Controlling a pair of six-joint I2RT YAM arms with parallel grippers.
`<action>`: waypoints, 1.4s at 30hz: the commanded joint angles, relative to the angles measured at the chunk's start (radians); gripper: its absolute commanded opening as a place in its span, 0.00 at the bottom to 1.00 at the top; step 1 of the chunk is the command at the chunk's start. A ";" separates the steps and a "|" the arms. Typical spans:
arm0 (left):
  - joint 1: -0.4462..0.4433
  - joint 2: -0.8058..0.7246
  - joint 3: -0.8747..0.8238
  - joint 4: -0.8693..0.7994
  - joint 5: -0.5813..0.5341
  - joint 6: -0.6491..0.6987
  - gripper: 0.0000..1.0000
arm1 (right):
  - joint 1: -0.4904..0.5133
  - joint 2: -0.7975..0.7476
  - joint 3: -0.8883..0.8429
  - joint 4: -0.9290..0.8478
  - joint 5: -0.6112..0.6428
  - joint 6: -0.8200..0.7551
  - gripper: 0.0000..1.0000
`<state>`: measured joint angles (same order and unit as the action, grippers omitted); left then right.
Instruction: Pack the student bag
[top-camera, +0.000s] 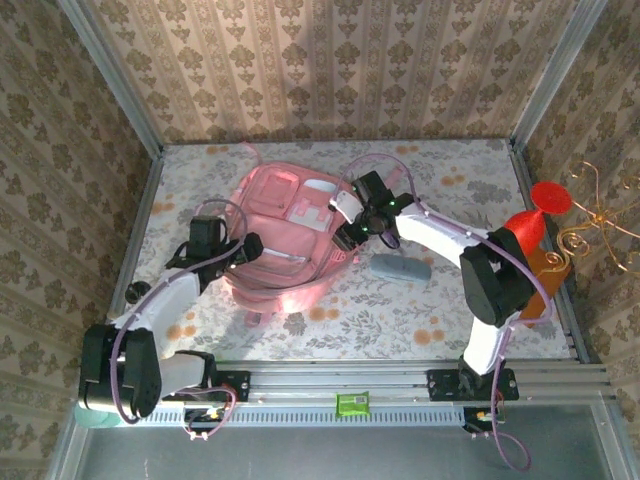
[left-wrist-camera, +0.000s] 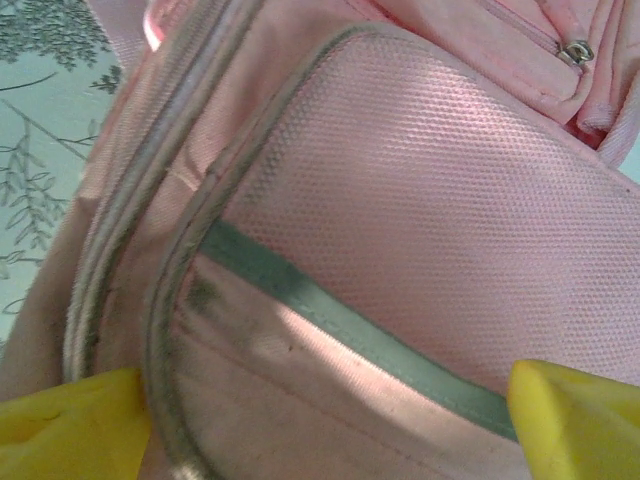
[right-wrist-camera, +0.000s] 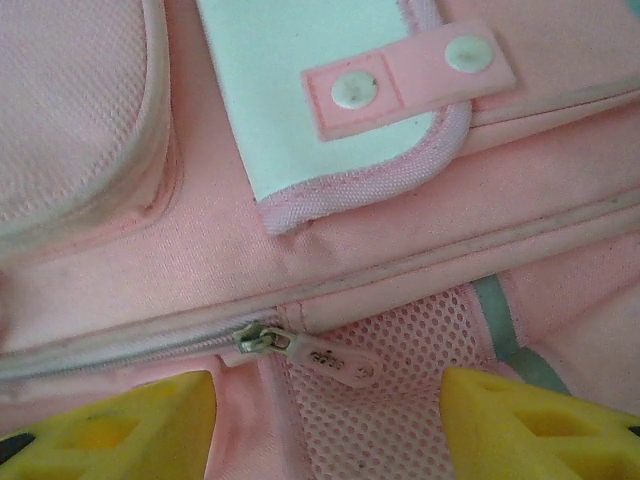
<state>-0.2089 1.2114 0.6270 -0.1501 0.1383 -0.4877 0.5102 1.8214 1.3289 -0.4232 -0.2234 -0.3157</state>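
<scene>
Student bag (top-camera: 285, 235): L claw (left-wrist-camera: 320, 430), R claw (right-wrist-camera: 325, 425) agape, empty; R-wrist cam shows zip pull (right-wrist-camera: 335, 358).

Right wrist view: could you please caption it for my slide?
Right gripper, open, aimed at the zipper pull on the student bag.

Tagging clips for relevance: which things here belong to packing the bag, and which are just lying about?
Job in hand: student bag; left gripper and right gripper, both open over it; grey pouch beside it, probably to be packed.
Lying about: red ornament, gold wire piece, green item on the front rail.
</scene>
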 joint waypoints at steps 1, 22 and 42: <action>-0.018 0.018 0.022 0.027 0.041 -0.026 0.91 | -0.013 0.033 0.045 -0.079 -0.090 -0.124 0.62; 0.021 0.600 0.546 0.082 -0.054 0.069 0.91 | -0.182 -0.009 -0.004 0.175 -0.022 0.372 0.61; -0.196 0.161 0.261 -0.020 -0.121 -0.020 0.89 | -0.197 0.023 -0.067 0.130 0.083 0.498 0.64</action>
<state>-0.3443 1.3987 0.9508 -0.1356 0.0513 -0.4664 0.3103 1.8301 1.2739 -0.2790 -0.1524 0.1429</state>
